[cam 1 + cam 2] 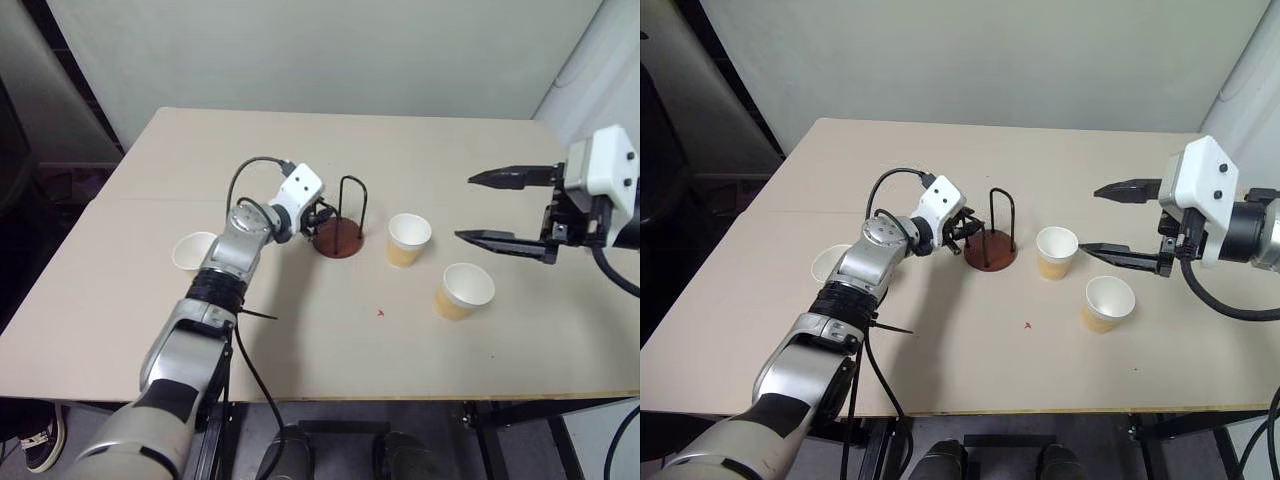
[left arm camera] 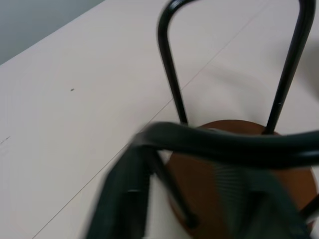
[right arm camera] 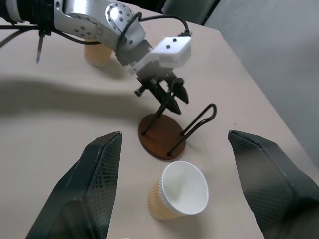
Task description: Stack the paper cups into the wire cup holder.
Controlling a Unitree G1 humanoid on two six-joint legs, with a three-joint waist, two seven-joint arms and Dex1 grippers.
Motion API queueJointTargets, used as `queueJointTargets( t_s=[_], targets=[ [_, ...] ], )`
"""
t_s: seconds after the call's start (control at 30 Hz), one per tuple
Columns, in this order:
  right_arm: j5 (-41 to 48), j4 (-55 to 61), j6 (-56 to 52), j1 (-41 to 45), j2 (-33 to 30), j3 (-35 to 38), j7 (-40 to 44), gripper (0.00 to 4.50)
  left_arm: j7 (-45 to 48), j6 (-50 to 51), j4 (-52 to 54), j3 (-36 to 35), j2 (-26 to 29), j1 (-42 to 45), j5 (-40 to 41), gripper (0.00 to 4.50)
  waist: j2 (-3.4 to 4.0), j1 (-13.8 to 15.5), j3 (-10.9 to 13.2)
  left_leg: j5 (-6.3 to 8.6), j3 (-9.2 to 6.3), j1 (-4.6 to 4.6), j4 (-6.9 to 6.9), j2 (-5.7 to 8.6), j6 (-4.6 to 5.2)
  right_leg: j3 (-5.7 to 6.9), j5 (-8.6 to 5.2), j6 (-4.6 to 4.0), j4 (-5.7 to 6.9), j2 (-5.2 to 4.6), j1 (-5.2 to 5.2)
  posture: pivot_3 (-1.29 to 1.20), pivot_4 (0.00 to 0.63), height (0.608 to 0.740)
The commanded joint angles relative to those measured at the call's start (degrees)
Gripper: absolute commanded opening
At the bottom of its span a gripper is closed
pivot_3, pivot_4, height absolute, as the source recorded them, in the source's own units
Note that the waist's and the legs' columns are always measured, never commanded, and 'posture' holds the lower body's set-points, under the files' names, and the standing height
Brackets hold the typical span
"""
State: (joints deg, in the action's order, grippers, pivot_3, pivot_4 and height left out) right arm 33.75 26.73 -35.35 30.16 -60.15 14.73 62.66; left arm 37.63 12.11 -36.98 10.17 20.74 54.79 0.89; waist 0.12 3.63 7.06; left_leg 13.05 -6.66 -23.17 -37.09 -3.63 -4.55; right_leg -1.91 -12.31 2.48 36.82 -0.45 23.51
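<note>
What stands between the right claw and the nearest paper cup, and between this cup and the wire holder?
Nothing visible stands between them. The right claw is open and hangs beside the nearest paper cup, with bare table between. From that cup to the wire cup holder the table is bare too. The left claw is at the holder's far wire loop.

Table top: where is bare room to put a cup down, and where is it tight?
Free: the far table behind the wire cup holder, and the near strip in front of it. Crowded: around the holder, with the left hand at its wire and two paper cups beside the right hand.
</note>
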Motion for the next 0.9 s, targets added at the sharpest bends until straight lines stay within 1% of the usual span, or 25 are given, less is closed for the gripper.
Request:
queueJointTargets(
  t_s=[0.03, 0.07, 0.13, 0.23, 0.33, 0.4, 0.57, 0.63, 0.7, 0.77, 0.9],
  targets=[
    [0.9, 1.3, 0.6, -0.1, -1.2, 1.8, -0.5, 3.55, 5.5, 1.9, 8.9, -1.2, 2.0, -1.1, 2.4, 0.36, 0.0, 0.0, 0.0, 0.0, 0.04, -0.01, 0.0, 0.0, 0.01, 0.0, -0.01, -0.01, 0.0, 0.0, 0.0, 0.0, 0.15, 0.74],
    [1.0, 1.3, 0.7, -0.3, -1.3, 1.8, -0.3, 3.55, 7.7, 3.0, 11.3, -0.9, 2.6, -2.0, 3.1, 0.04, 0.0, 0.0, 0.0, 0.01, 0.12, 0.0, -0.02, -0.01, 0.02, -0.01, -0.02, 0.01, 0.0, 0.0, -0.01, 0.0, 0.15, 0.74],
    [1.3, 1.4, 0.7, -0.9, -1.8, 1.9, 0.4, 3.55, 11.3, 4.8, 15.9, -0.7, 3.7, -3.7, 4.7, 0.04, 0.01, 0.0, 0.0, 0.03, 0.5, 0.02, -0.03, -0.06, 0.05, -0.1, -0.05, 0.04, 0.04, -0.01, 0.0, 0.0, 0.15, 0.74],
    [1.8, 2.1, 1.1, -3.8, -3.3, 2.6, 3.0, 3.55, 18.8, 7.1, 24.3, -0.4, 7.1, -7.2, 7.9, 0.04, 0.0, 0.0, 0.0, 0.16, 0.8, 0.03, -0.06, -0.1, 0.29, -0.2, -0.11, 0.09, 0.07, -0.01, 0.0, 0.0, 0.15, 0.74],
    [1.8, 2.3, 1.5, -5.2, -4.1, 2.6, 3.3, 3.55, 24.0, 8.6, 29.0, -0.9, 10.2, -9.5, 10.4, 0.04, 0.0, 0.0, 0.0, 0.18, 1.04, -0.01, -0.1, -0.14, 0.32, -0.24, -0.23, 0.02, 0.14, -0.02, 0.09, 0.0, 0.15, 0.74],
    [1.9, 2.4, 1.4, -5.9, -4.0, 2.5, 3.2, 3.55, 26.8, 10.0, 31.3, -1.6, 11.2, -10.4, 13.0, 0.04, 0.0, 0.0, 0.0, 0.27, 1.06, -0.01, -0.1, -0.15, 0.48, -0.27, -0.23, 0.02, 0.17, -0.02, 0.13, 0.0, 0.15, 0.74],
    [3.7, 4.2, -0.4, -6.6, -2.6, 0.7, 1.5, 3.55, 30.1, 11.3, 33.7, 0.5, 8.6, -10.7, 16.4, 0.04, 0.01, 0.0, 0.0, 0.41, 1.11, 0.0, -0.22, -0.16, 0.73, -0.34, -0.23, 0.02, 0.21, -0.03, 0.1, 0.0, 0.15, 0.74],
    [3.7, 4.6, -0.9, -6.6, -2.3, -0.3, 0.7, 3.55, 30.8, 11.3, 33.1, 1.3, 7.6, -10.1, 16.2, 0.04, 0.01, 0.0, 0.0, 0.44, 1.16, 0.02, -0.3, -0.16, 0.77, -0.44, -0.2, 0.06, 0.21, -0.03, 0.09, 0.0, 0.15, 0.74],
    [3.8, 6.2, -1.7, -8.6, -2.9, -1.0, 1.1, 3.55, 30.3, 9.1, 30.0, 3.6, 5.9, -8.6, 13.5, 0.04, 0.01, 0.0, 0.0, 0.44, 1.28, 0.06, -0.34, -0.16, 0.77, -0.59, -0.14, 0.16, 0.21, -0.03, 0.08, 0.0, 0.15, 0.74],
    [3.8, 7.6, -2.1, -11.6, -4.2, -0.6, 2.3, 3.55, 30.0, 8.7, 28.0, 5.1, 4.1, -7.7, 12.6, 0.04, 0.01, 0.1, 0.0, 0.5, 1.31, 0.07, -0.44, -0.16, 0.89, -0.68, -0.12, 0.21, 0.19, -0.03, 0.04, 0.0, 0.15, 0.74],
    [4.0, 8.4, -2.2, -13.0, -5.2, 0.5, 2.1, 3.55, 28.9, 7.5, 26.5, 7.1, 2.6, -7.6, 9.9, 0.04, 0.05, -0.1, 0.0, 0.71, 1.71, 0.06, -0.86, -0.12, 1.24, -1.2, -0.08, 0.54, 0.16, -0.02, 0.02, 0.0, 0.15, 0.74]
  ],
)
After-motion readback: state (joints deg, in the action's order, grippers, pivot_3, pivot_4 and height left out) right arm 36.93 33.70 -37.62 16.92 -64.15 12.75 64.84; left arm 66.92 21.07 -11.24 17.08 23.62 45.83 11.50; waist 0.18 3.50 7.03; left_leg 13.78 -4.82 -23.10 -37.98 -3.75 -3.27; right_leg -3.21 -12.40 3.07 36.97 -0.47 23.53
